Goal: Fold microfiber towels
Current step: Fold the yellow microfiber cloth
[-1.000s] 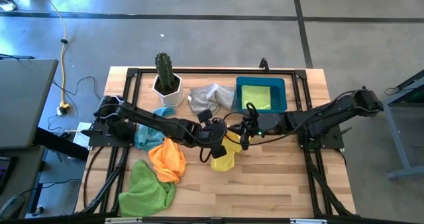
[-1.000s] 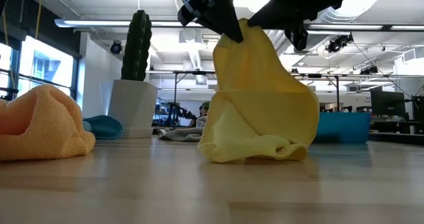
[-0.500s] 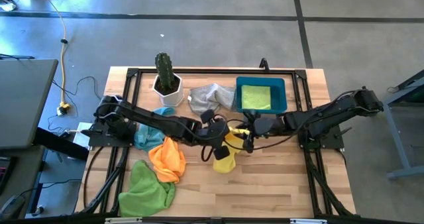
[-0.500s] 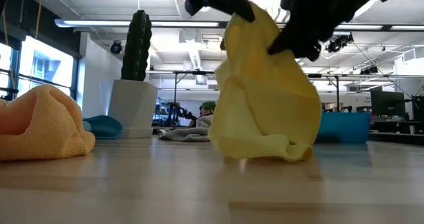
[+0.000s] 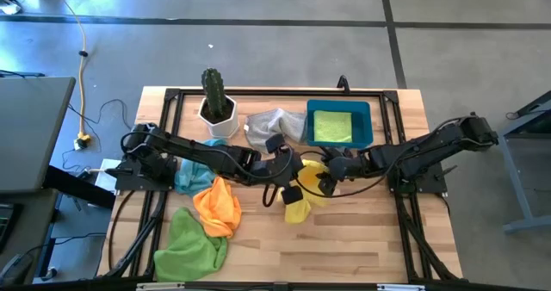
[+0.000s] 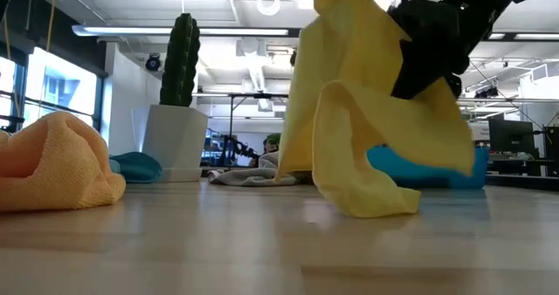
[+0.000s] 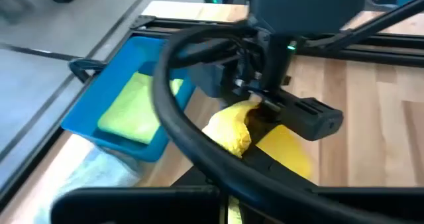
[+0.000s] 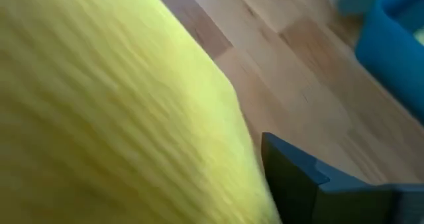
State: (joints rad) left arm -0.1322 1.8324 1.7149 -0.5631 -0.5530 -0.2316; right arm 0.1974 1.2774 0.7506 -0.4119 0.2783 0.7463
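A yellow towel [image 6: 349,94] hangs over the middle of the table from my left gripper [image 5: 286,165], which is shut on its top, above the low view's upper edge. The towel's lower end [image 6: 371,203] rests on the table. My right gripper [image 6: 428,55] stands open at the hanging towel's right side, tipped downward. One of its dark fingers [image 8: 298,184] shows beside the yellow cloth [image 8: 112,105], which covers the other. An orange towel [image 5: 217,207], a lime green towel [image 5: 189,244], a light blue towel [image 5: 191,176] and a grey towel [image 5: 275,123] lie crumpled on the table. My left gripper holds the yellow towel by its bunched top [image 7: 228,131], coming in slanting from the table's left. The fingers themselves are hidden behind my own cable and the cloth. The towel hangs below, its lower end on the table. My right gripper is close against the towel's right side; I cannot tell whether it touches.
A blue bin [image 5: 363,123] at the back right holds a flat lime green towel [image 5: 331,126]. A cactus in a white pot [image 5: 215,106] stands at the back left. Black frame rails [image 5: 258,93] run along the table's edges.
My left gripper has risen with the yellow towel's top, which now goes out of the low view's upper edge. The towel has been drawn taller and has shifted toward the table's right, its lower end still down. My right gripper has tipped downward and sunk beside the cloth.
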